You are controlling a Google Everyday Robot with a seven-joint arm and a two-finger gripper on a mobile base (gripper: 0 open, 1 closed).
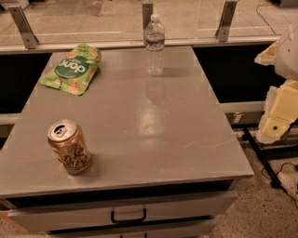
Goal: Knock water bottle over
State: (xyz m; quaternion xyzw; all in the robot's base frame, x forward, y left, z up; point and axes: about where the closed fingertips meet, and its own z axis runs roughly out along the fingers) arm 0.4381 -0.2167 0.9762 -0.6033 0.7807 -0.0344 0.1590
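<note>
The water bottle [154, 45] stands upright at the far edge of the grey table [153, 125], near the middle. It is clear and ribbed, with a white cap and a pale label band. My gripper [279, 114] shows as cream-white parts at the right edge of the camera view. It is off the table, well to the right of the bottle and nearer to me, touching nothing.
A copper-orange drink can [69, 146] stands at the near left of the table. A green snack bag [73, 69] lies at the far left. A glass railing with metal posts [147, 14] runs behind the table. A drawer handle [128, 216] is below the front edge. Cables lie on the floor at the right.
</note>
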